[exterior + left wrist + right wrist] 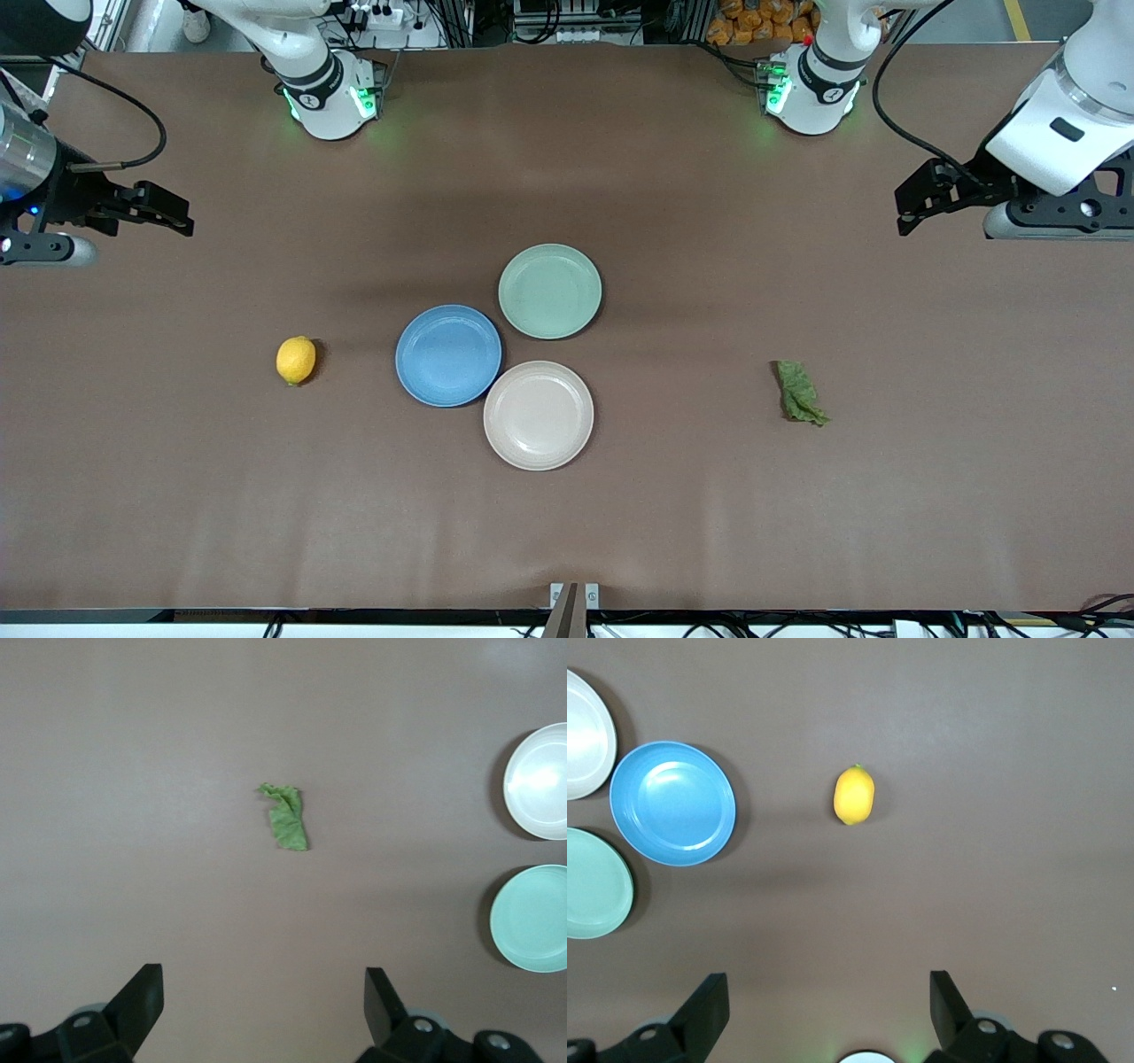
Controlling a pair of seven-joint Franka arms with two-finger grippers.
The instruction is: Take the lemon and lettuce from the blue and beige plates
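The yellow lemon [296, 360] lies on the bare table beside the blue plate [448, 355], toward the right arm's end; it also shows in the right wrist view [854, 795]. The green lettuce [801, 392] lies on the bare table toward the left arm's end, also in the left wrist view [288, 817]. The beige plate [539, 415] touches the blue plate; both plates are empty. My left gripper [908, 204] is open and empty, up at its end of the table [263, 1001]. My right gripper [177, 215] is open and empty at the other end [829, 1005].
A pale green plate [550, 291], empty, sits farther from the camera, close to the blue and beige plates. It also shows in the left wrist view [532, 917] and the right wrist view [595, 886]. The arms' bases stand along the table's back edge.
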